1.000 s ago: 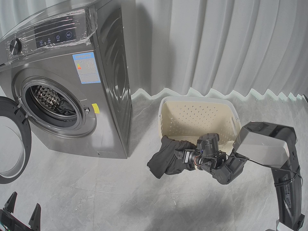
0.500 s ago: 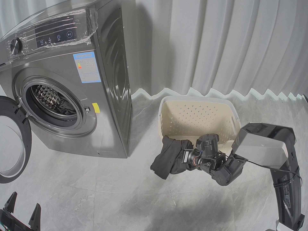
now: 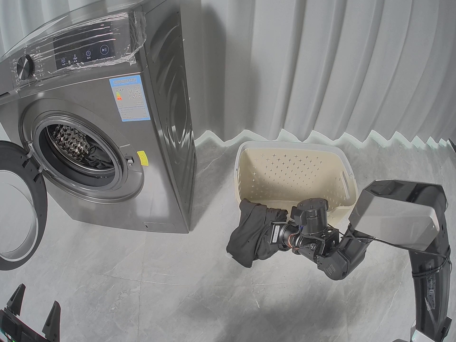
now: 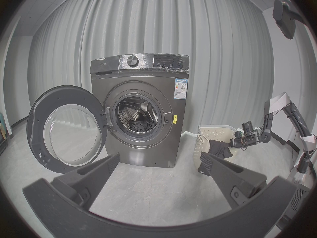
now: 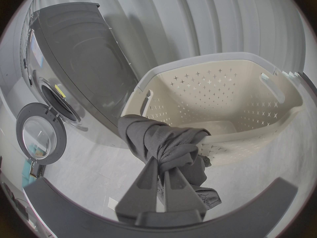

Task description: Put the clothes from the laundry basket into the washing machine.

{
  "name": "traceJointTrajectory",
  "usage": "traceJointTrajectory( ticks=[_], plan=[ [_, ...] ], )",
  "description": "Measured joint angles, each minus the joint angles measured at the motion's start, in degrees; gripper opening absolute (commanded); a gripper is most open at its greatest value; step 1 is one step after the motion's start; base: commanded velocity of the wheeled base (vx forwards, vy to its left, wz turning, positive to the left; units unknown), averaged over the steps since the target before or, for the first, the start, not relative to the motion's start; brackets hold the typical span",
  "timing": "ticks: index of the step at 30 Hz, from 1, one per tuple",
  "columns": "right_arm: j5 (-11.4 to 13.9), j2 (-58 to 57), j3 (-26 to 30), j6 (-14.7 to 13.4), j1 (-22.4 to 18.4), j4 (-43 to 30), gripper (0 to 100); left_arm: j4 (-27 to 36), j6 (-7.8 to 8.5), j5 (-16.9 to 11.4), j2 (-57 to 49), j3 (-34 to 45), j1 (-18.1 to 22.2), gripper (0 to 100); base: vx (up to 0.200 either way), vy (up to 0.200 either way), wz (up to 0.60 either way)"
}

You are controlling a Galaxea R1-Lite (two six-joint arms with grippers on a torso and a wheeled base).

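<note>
In the right wrist view, the right tool point(image 5: 160, 173) is clenched on a bunched fold of a dark grey cloth garment point(image 5: 165, 142). The garment drapes over the near rim of the cream perforated plastic laundry basket point(image 5: 231, 83), whose visible bottom looks bare. The pinch looks thin, so the fabric could slide out under its own weight. The part lying on the rim could also catch and drag or tip the basket.

In the head view, the garment hangs outside the basket's corner nearest the grey metal front-loading washing machine point(image 3: 156, 119), its loose end low over the pale tiled floor point(image 3: 166, 281). That tail could sweep the floor or snag on the round glass-paned door point(image 3: 19, 205), which stands swung open. Dark clothing point(image 3: 97, 160) lies in the drum.

In the left wrist view, the left tool point(image 4: 159, 157) is spread and grasps nothing. It sits well apart from the machine, facing the drum.
</note>
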State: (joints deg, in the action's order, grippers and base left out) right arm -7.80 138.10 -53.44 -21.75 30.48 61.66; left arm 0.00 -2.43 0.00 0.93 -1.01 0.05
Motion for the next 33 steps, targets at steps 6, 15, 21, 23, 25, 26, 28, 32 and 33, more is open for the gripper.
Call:
traceJointTrajectory(
  ticks=[6, 15, 21, 23, 25, 26, 28, 32, 33],
  plan=[
    [0.0, -6.1, 4.1, 0.5, 1.0, 0.2, 0, 0.0, -0.02, 0.0, 0.0, 0.0, 0.0, 100, 0.0, 0.0, 0.0],
    [0.0, -17.2, 10.3, 0.7, 1.5, 0.7, 0, 0.0, -0.09, 0.0, 0.0, 0.0, 0.0, 100, 0.0, 0.0, 0.0],
    [0.1, -25.0, 13.7, 3.0, 1.5, 3.5, 0, 0.0, -0.11, 0.0, 0.0, 0.0, 0.0, 100, 0.0, 0.0, 0.0],
    [0.1, -28.0, 14.8, 4.3, 1.7, 3.9, 0, 0.0, -0.11, 0.0, 0.0, 0.0, 0.0, 100, 0.0, 0.0, 0.0],
    [0.1, -30.9, 15.7, 5.1, 2.0, 4.1, 0, 0.0, -0.11, 0.1, 0.0, 0.0, 0.0, 100, 0.0, 0.0, 0.0],
    [0.1, -32.4, 16.2, 5.4, 2.4, 4.3, 0, 0.0, -0.11, 0.0, 0.0, 0.0, 0.0, 100, 0.0, 0.0, 0.0],
    [0.4, -35.5, 17.2, 5.9, 3.3, 4.4, 0, 0.0, -0.11, 0.0, 0.0, 0.0, 0.0, 100, 0.0, 0.0, 0.0],
    [0.6, -40.7, 18.3, 7.0, 5.1, 4.6, 0, 0.0, -0.11, 0.0, 0.0, 0.0, 0.0, 100, 0.0, 0.0, 0.0],
    [0.7, -41.7, 18.5, 7.5, 5.4, 4.7, 0, 0.0, -0.09, 0.0, 0.0, 0.0, 0.0, 100, 0.0, 0.0, 0.0]
  ],
)
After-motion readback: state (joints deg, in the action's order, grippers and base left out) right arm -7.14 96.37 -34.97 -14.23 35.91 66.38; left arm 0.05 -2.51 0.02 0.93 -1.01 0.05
